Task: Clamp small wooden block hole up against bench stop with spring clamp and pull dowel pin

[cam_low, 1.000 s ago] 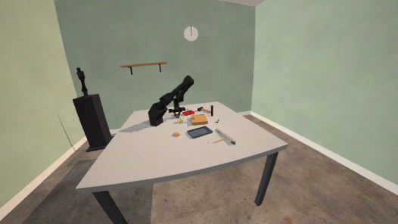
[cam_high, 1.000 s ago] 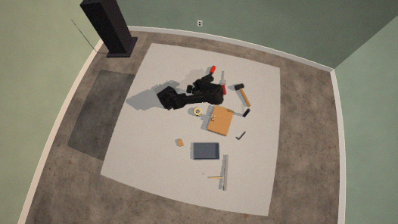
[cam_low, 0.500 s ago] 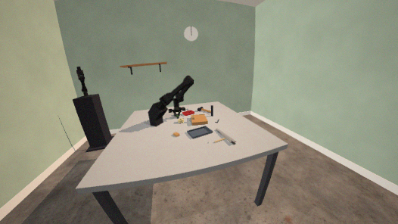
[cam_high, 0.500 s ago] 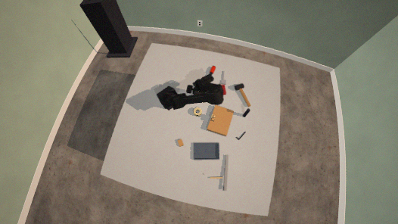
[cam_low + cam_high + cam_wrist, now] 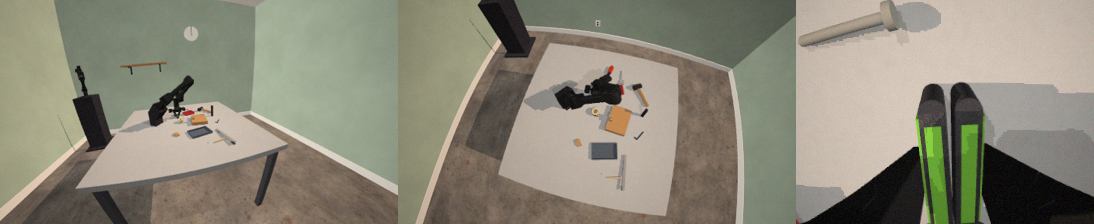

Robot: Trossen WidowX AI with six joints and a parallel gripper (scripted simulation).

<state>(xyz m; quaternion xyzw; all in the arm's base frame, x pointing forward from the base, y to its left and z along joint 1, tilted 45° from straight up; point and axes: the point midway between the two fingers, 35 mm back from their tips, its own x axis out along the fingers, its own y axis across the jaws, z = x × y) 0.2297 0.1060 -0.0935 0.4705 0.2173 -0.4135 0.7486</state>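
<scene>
We are at the start of the job, as far as we can judge. Our gripper (image 5: 946, 90) is pinched nearly shut with nothing between the fingers. It is not holding the spring clamp (image 5: 610, 69), whose red tips show beside the wrist in the top view. The wooden board (image 5: 621, 125) lies just beside the arm. What we take for the small wooden block (image 5: 610, 118) sits near the board's left edge, too small for us to tell whether its pin is in place. A grey T-headed peg (image 5: 845, 27) lies loose on the table ahead of the fingers. Nothing looks clamped yet, so clamping the block, pulling the pin, setting it down and withdrawing the arm are all still ahead.
</scene>
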